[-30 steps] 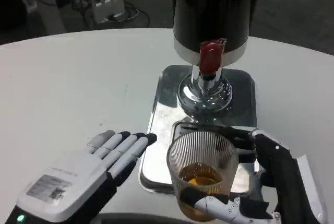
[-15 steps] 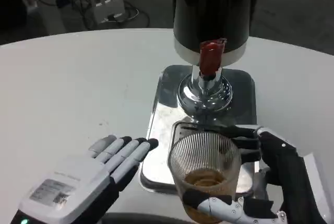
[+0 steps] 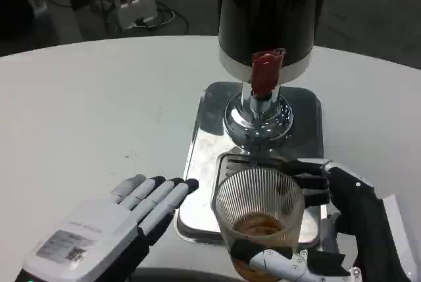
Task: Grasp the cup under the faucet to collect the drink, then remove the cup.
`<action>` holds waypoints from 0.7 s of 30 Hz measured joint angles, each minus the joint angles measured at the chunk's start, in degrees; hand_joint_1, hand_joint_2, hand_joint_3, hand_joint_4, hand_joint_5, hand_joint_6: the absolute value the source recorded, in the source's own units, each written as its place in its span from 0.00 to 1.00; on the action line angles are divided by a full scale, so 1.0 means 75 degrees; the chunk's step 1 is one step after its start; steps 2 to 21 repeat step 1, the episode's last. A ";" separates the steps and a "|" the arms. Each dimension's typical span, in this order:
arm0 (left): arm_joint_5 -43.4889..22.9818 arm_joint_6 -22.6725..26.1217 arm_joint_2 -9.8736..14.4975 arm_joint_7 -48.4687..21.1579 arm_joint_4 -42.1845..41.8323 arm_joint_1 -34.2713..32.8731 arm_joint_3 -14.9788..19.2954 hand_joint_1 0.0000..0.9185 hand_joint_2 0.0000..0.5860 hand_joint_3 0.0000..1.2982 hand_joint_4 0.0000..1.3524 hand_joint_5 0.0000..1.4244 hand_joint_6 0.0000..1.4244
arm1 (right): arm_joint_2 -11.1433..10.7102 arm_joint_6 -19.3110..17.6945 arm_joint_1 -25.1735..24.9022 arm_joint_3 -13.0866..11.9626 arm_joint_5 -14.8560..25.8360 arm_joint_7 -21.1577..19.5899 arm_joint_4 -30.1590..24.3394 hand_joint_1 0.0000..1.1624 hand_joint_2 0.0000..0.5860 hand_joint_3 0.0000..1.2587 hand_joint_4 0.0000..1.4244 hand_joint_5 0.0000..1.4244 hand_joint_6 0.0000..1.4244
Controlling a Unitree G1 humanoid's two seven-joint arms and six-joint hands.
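With the right hand [image 3: 329, 229] wrapped around the ribbed cup [image 3: 260, 219] at lower centre, amber drink inside, and the left hand [image 3: 105, 226] flat and empty at lower left, a tilt or jerk on withdrawal could slop liquid onto the tray [image 3: 200, 141] below the faucet [image 3: 266, 75].

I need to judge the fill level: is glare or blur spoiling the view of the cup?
Head view: the ribbed clear cup is sharp, amber drink visible low inside; bright glare sits on the steel tray and chrome base, not on the cup; the right hand covers its lower wall.
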 measured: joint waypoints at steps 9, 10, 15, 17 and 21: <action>0.0000 0.0000 0.0000 0.0000 0.0000 0.0006 0.0000 0.00 0.13 0.00 0.00 0.00 0.00 | 0.0000 0.0000 0.0000 -0.0001 -0.0001 0.0000 0.0000 0.80 0.10 0.70 0.71 0.87 1.00; 0.0000 0.0000 0.0000 0.0000 0.0000 0.0006 0.0000 0.00 0.13 0.00 0.00 0.00 0.00 | 0.0000 0.0000 0.0000 -0.0001 -0.0001 0.0000 0.0000 0.80 0.10 0.70 0.71 0.87 1.00; 0.0000 0.0000 0.0000 0.0000 0.0000 0.0006 0.0000 0.00 0.13 0.00 0.00 0.00 0.00 | 0.0000 0.0000 0.0000 -0.0001 -0.0001 0.0000 0.0000 0.80 0.10 0.70 0.71 0.87 1.00; 0.0000 0.0000 0.0000 0.0000 0.0000 0.0006 0.0000 0.00 0.13 0.00 0.00 0.00 0.00 | 0.0000 0.0000 0.0000 -0.0001 -0.0001 0.0000 0.0000 0.80 0.10 0.70 0.71 0.87 1.00; 0.0000 0.0000 0.0000 0.0000 0.0000 0.0006 0.0000 0.00 0.13 0.00 0.00 0.00 0.00 | 0.0000 0.0000 0.0000 -0.0001 -0.0001 0.0000 0.0000 0.80 0.10 0.70 0.71 0.87 1.00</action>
